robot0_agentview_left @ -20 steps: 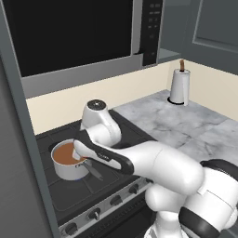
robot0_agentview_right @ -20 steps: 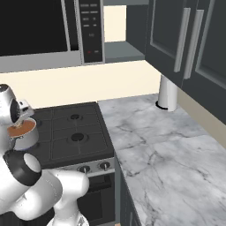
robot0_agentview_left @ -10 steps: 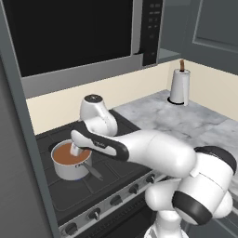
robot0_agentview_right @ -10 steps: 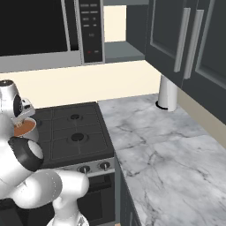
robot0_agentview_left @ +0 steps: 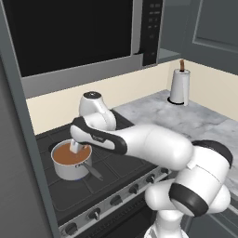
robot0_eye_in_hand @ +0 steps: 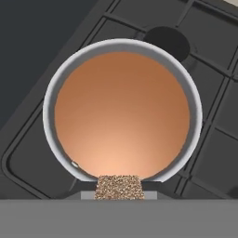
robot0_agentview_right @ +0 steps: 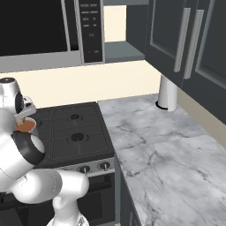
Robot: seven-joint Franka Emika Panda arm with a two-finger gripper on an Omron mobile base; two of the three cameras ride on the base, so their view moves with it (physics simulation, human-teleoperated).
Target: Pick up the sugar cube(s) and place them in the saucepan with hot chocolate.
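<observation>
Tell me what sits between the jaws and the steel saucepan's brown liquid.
Nothing but air: in the hand view the speckled brown sugar cube, held in the jaws, hangs at the round steel saucepan rim above bare liquid.

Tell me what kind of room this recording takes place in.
A rendered home kitchen, by the look of it: a black gas stove beside a marble counter, a microwave mounted above, and a paper-towel roll by the wall.
</observation>
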